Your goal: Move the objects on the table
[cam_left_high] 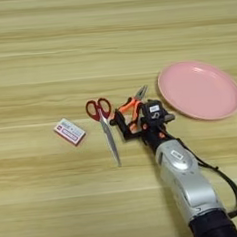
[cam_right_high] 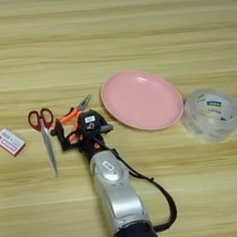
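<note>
On a light wooden table (cam_left_high: 46,55), a silver right arm reaches in from the bottom edge, and its black two-fingered gripper (cam_left_high: 122,124) sits over the orange-and-black-handled pliers (cam_left_high: 135,101); the fingers are open, not closed on the handles. Red-handled scissors (cam_left_high: 105,125) lie just left of the pliers, blades pointing toward the near edge, with a small pink-and-white box (cam_left_high: 70,131) further left. To the right of the pliers rests a round pink plate (cam_right_high: 142,100), and beside it, near the right edge, a clear tape roll (cam_right_high: 212,114).
</note>
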Controlling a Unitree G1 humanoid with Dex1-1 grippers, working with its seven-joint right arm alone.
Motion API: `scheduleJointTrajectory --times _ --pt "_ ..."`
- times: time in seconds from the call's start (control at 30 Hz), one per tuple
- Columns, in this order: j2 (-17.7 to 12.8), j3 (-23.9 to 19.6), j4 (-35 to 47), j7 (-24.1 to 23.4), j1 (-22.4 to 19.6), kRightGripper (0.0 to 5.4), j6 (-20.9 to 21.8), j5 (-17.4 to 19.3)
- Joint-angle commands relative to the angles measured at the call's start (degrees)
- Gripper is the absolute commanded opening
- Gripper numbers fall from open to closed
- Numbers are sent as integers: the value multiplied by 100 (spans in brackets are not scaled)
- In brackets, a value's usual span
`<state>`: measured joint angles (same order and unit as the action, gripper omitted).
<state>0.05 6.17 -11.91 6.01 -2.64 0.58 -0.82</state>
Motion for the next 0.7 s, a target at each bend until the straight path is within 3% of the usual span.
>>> scheduleJointTrajectory --times 0.03,0.37,0.7 --pt "-171 -211 31 -487 -208 536 -45 -338" --pt "-351 -469 -218 -838 -244 536 -89 -526" --pt "-480 -508 -292 -791 -136 536 -240 -566"
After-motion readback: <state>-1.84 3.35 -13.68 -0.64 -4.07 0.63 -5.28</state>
